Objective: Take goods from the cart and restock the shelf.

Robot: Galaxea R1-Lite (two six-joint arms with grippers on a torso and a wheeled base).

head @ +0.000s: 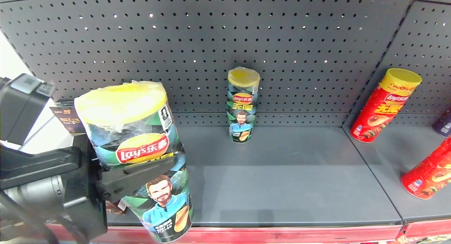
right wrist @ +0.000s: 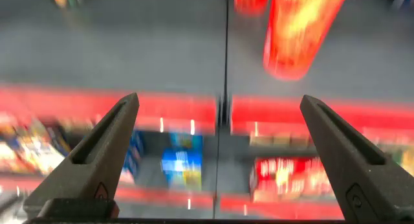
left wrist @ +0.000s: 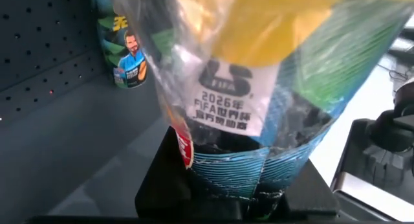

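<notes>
Green footballer-label can (head: 139,127) gripped by left tool (head: 155,166).

Grey shelf (head: 282,173): green can (head: 243,105), red cans (head: 385,105).

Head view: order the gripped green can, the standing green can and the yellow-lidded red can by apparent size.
1. Gripped green can, largest, being nearest the camera.
2. Yellow-lidded red can.
3. Standing green can.
</notes>
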